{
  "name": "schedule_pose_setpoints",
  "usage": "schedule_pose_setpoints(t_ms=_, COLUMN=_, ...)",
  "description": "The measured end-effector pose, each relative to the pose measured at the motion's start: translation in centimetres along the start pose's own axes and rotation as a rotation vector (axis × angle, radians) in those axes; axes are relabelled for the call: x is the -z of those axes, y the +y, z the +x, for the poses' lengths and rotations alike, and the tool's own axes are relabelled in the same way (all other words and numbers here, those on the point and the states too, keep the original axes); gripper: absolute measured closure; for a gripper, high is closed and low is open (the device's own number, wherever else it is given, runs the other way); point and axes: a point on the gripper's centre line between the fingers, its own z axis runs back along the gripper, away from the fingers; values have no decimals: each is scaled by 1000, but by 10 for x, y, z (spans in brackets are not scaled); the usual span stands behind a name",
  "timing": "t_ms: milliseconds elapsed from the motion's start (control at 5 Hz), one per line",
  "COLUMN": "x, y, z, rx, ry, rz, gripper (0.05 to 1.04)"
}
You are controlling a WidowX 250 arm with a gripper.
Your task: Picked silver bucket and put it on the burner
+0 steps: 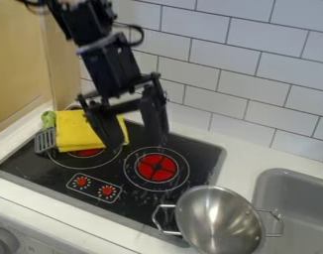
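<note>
Toy kitchen with stove (135,198), sink (299,191)

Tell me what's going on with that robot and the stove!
A black robot arm has its open hand over the stove, holding nothing. Its job is to put the silver pot on a burner, but the pot isn't on one: it's at the stove's corner near the sink. A yellow cloth lies over part of another cooking spot, beside a spatula.
</note>
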Motion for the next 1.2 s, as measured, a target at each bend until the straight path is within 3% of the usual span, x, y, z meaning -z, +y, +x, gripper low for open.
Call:
schedule_pose_setpoints(t_ms=200, x=15, y=2, z=-2, rx=15, ry=42, rz=-51, gripper=84)
schedule_pose_setpoints(t_ms=600, x=34, y=2, z=6, rx=10, ry=51, rz=-51, gripper=84)
schedule_pose_setpoints(t_ms=1200, x=79, y=-20, z=4, rx=34, ry=134, rz=-68, gripper=84)
